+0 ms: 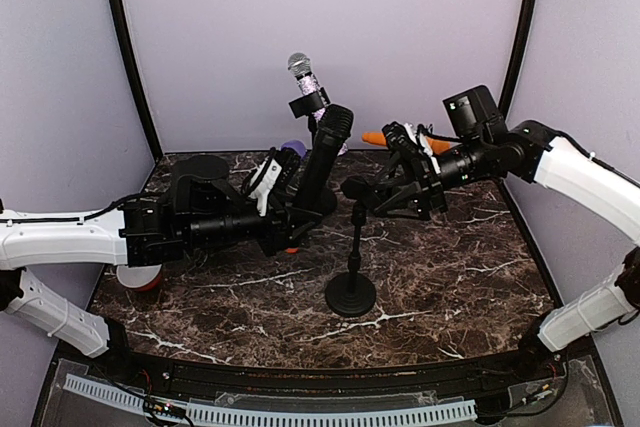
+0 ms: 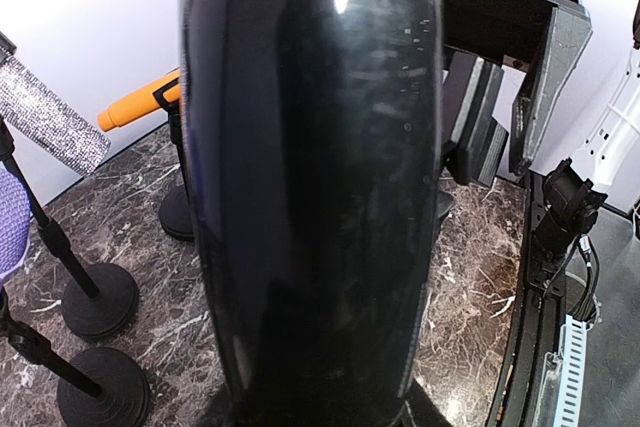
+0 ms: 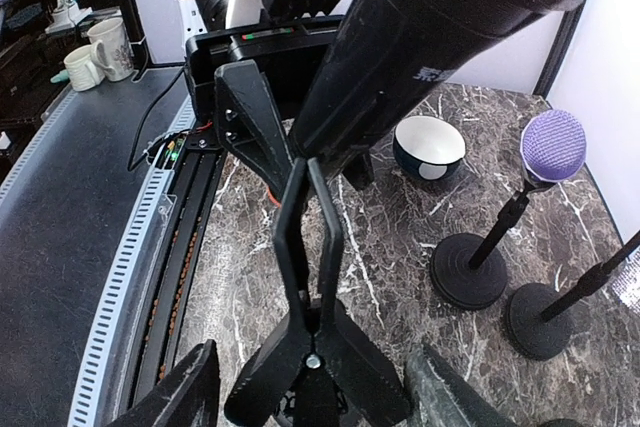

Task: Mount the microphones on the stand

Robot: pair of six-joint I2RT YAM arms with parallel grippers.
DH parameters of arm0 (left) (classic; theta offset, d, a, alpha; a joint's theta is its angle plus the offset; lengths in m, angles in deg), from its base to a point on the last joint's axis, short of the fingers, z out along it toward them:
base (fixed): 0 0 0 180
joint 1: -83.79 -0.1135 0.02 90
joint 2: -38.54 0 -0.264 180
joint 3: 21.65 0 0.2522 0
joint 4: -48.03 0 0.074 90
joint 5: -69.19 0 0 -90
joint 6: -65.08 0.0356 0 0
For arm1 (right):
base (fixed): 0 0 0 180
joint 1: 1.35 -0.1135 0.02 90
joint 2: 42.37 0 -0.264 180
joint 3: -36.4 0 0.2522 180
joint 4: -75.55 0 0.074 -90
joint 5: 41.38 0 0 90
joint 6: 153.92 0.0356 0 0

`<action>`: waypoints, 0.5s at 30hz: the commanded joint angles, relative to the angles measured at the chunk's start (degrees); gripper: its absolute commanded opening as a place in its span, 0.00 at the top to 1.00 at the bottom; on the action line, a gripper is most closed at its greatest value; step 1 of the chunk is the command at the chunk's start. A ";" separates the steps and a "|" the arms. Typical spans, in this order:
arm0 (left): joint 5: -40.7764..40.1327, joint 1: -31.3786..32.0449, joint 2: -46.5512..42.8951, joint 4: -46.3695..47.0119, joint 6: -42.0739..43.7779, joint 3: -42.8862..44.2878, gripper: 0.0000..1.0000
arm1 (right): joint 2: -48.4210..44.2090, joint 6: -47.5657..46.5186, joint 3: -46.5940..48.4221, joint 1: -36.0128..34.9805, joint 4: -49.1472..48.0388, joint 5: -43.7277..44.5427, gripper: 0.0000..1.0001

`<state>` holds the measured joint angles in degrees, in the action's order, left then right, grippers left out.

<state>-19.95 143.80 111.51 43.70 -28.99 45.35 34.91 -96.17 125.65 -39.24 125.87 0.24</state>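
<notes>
Looking down from the top cam: marble table (image 1: 450,277) w/ a white-and-red bowl (image 1: 140,278) half under the left arm at the left edge. Front-centre stand (image 1: 352,267) has a round base, a thin pole and a black clip (image 1: 356,187) on top. The right gripper (image 1: 385,192) is right at that clip. Further back, the glittery mic (image 1: 303,75) sits nearly upright in its own holder. The orange mic (image 1: 375,137) pokes out behind the right gripper. A bit of the purple mic (image 1: 292,148) shows behind the left gripper (image 1: 298,199). The arms block part of both. Left gripper is clamped round the lower part of the black mic (image 1: 325,152). It's held in the air, tilted, head up and to the right, just left of the clip, not in it.

Left wrist cam: the black mic's glossy body fills the middle and hides most of the scene, incl. the gripper's own fingers. To its left are the glittery, orange and purple mics on back stands (image 2: 100,299) w/ round bases.

Right wrist cam: fingers (image 3: 200,387) at the bottom flank the clip's handle wings and are closing, but it's not gripping the clip yet. Clip prongs point up, a little apart. The black mic's lower end sits just at their tips; can't tell if touching. Beyond are the bowl and the purple mic's mesh head at right.
</notes>
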 commanded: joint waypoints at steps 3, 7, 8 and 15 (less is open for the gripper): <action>0.54 -0.18 -0.94 2.00 0.67 1.85 1.00 | -0.28 -1.82 0.98 -1.36 0.94 0.70 0.40; 0.80 -0.15 -0.90 2.04 0.44 1.72 1.00 | -0.11 -1.78 0.24 -1.82 0.35 1.49 0.44; 0.85 -0.15 -0.94 2.08 0.47 1.78 1.00 | -0.03 -1.91 0.20 -1.98 0.23 1.75 0.46; 0.68 -0.15 -1.12 1.91 0.54 1.48 1.00 | 0.19 -2.63 0.52 -2.28 0.51 2.41 0.64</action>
<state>-19.77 143.80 111.51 43.68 -28.99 45.35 34.91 -98.45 125.80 -40.80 126.61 2.30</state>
